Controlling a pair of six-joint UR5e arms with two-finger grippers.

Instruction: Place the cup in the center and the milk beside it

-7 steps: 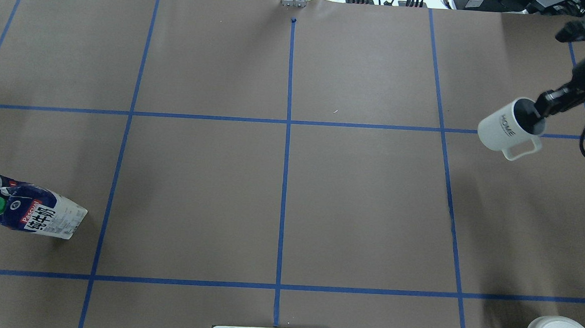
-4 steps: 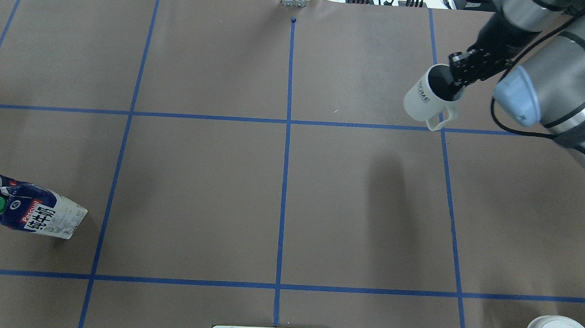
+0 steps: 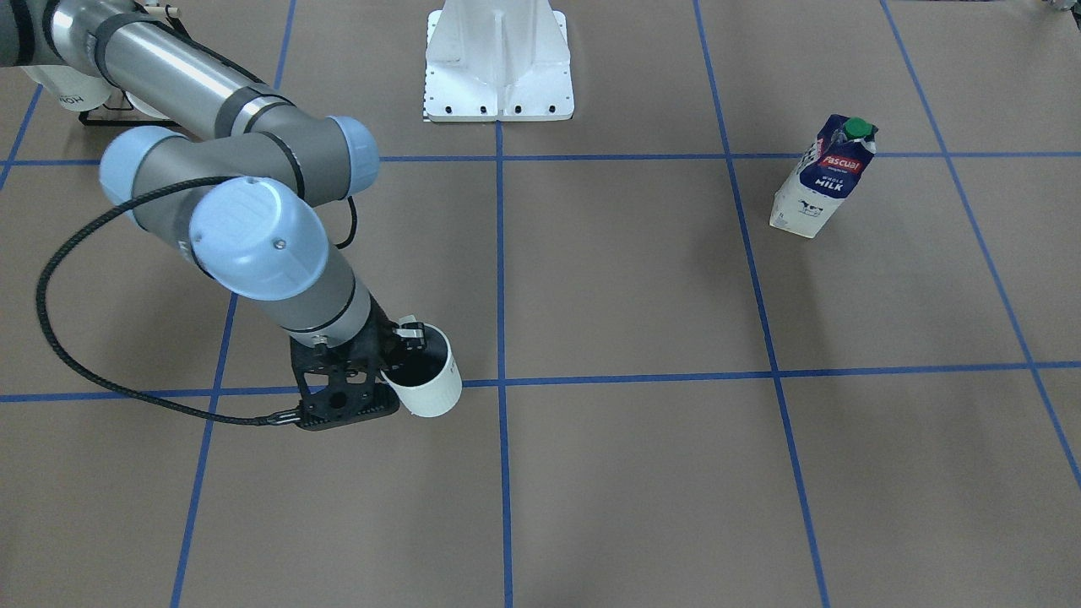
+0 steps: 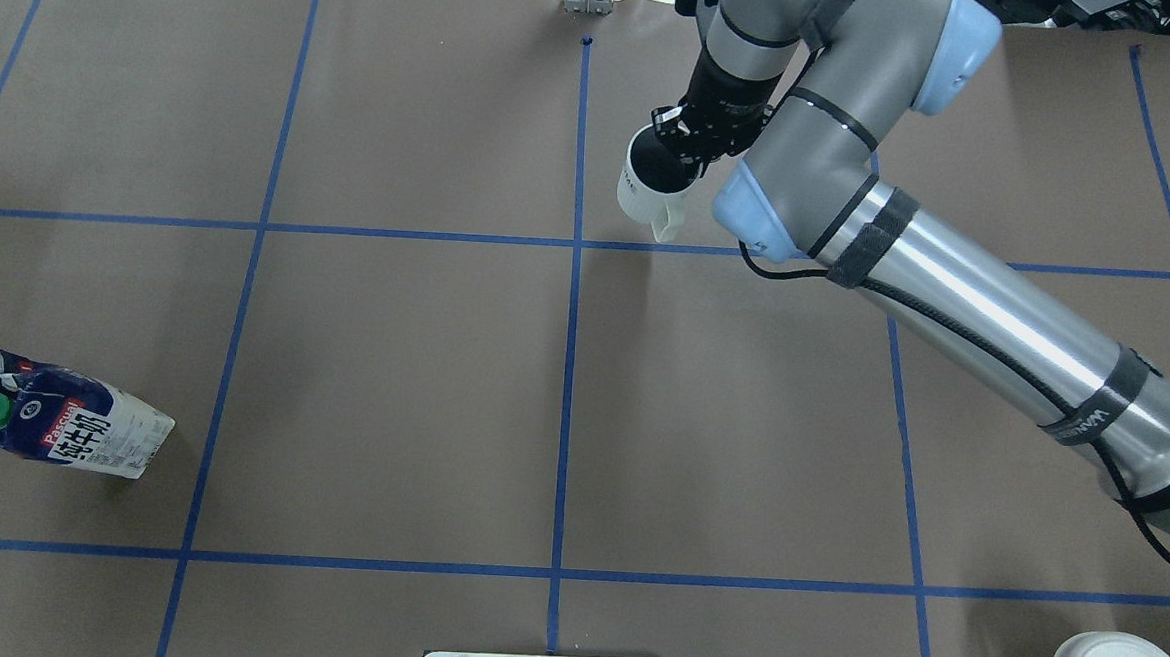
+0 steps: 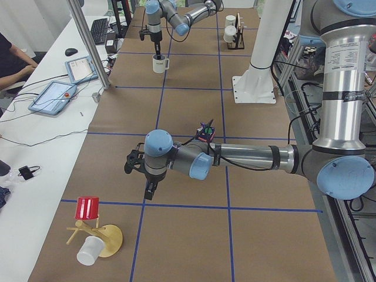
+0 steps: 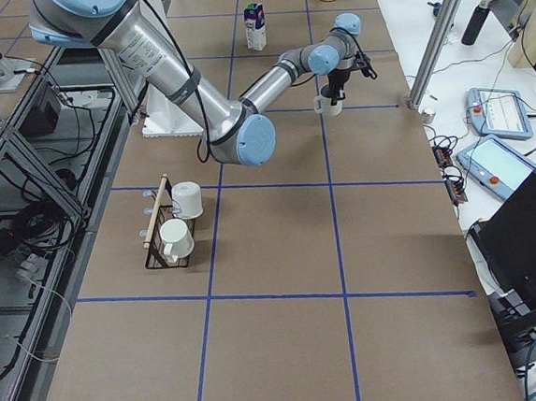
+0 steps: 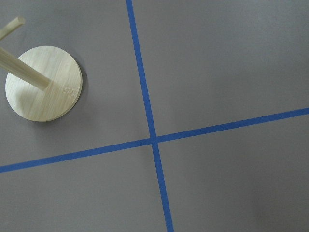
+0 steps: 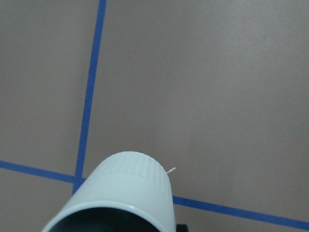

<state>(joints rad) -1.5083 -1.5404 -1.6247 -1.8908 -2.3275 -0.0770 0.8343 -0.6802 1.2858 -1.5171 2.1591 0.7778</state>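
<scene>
Milk (image 4: 59, 426) stands upright on the surface (image 4: 392, 388) with its green cap on, far to the robot's left and well apart from the center (image 4: 575, 243). Left fingers (image 5: 148, 194) hang over the surface; released or clenched cannot be told. Cup (image 4: 645, 189) is upright, just beside the center on the robot's right. Right fingers (image 3: 410, 333) are clenched on the cup rim, one inside, one outside. The cup interior is dark and holds only that finger.

Milk carton (image 3: 823, 177): "Pascual", "MILK"
</scene>
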